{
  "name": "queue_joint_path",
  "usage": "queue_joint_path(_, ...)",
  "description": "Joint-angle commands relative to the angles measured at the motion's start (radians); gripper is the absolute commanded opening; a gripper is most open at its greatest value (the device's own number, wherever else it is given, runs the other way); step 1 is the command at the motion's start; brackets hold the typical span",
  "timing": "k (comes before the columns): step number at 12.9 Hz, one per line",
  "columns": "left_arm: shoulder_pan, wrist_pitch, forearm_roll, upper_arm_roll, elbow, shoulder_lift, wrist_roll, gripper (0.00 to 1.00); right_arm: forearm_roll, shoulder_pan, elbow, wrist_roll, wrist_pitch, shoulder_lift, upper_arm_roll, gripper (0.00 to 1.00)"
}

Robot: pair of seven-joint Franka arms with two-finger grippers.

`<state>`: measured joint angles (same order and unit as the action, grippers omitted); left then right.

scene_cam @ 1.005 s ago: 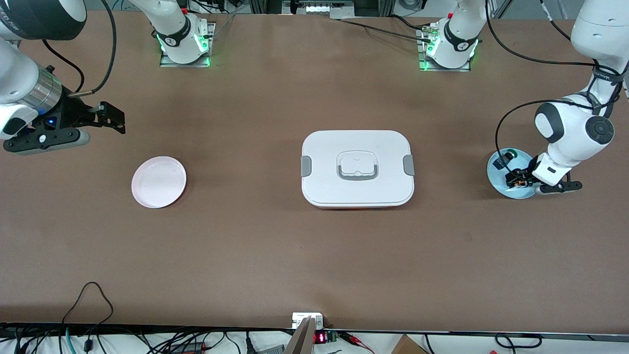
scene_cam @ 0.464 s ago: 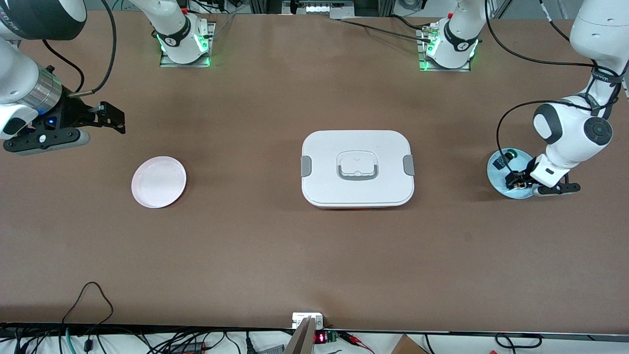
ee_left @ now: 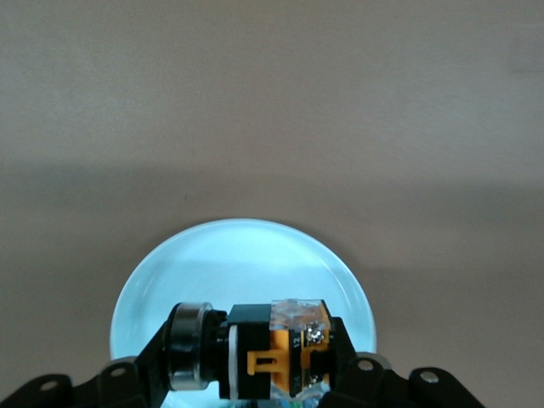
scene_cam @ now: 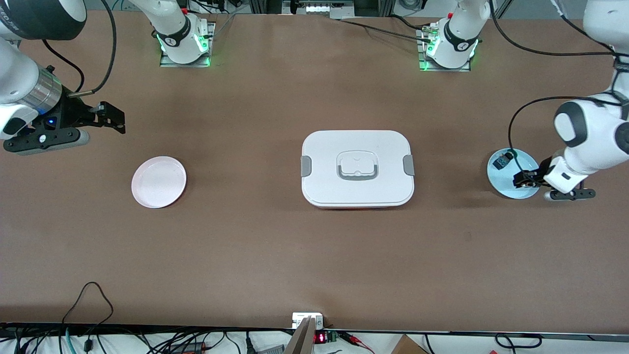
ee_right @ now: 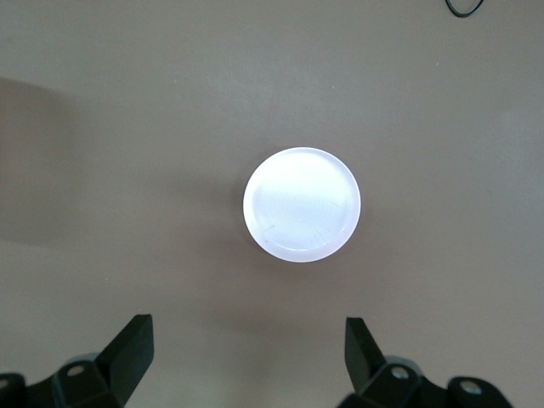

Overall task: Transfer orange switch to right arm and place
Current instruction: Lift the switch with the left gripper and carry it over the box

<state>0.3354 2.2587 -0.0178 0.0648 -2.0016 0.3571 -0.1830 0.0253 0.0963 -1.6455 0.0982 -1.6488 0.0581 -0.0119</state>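
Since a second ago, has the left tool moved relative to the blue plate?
Yes. The left tool, shut on the orange switch, has shifted from the blue plate's middle toward its edge at the left arm's end of the table.

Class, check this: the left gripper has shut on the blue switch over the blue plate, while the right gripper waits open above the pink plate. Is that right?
Not quite. The left gripper is shut on the orange switch, as the left wrist view shows. The rest holds: it is over the blue plate, and the right gripper waits open above the pink plate.
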Motion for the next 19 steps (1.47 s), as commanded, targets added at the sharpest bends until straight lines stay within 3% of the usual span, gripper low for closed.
queue_joint_path(1, 0.013, -0.225, 0.065, 0.041, 0.130, 0.000, -0.026, 0.46, 0.001, 0.006, 0.009, 0.002, 0.009, -0.003, -0.005, 1.00)
queue_joint_path(6, 0.011, -0.445, 0.329, 0.069, 0.224, 0.000, -0.172, 0.46, -0.007, 0.052, 0.027, -0.008, 0.003, 0.003, -0.003, 1.00)
queue_joint_path(12, 0.011, -0.496, 0.674, 0.145, 0.224, 0.017, -0.657, 0.48, -0.019, 0.055, 0.055, 0.005, -0.019, 0.040, 0.000, 1.00)
queue_joint_path(15, -0.002, -0.570, 0.873, 0.158, 0.224, 0.049, -0.879, 0.49, -0.040, 0.062, 0.059, 0.136, 0.012, 0.054, -0.005, 1.00)
queue_joint_path(17, -0.003, -0.576, 0.988, 0.211, 0.224, 0.068, -1.021, 0.49, -0.269, 0.056, 0.058, 0.156, 0.021, 0.062, 0.000, 1.00)
queue_joint_path(19, -0.003, -0.578, 1.114, 0.277, 0.224, 0.097, -1.116, 0.48, -0.437, 0.059, 0.059, 0.132, 0.024, 0.092, 0.000, 1.00)
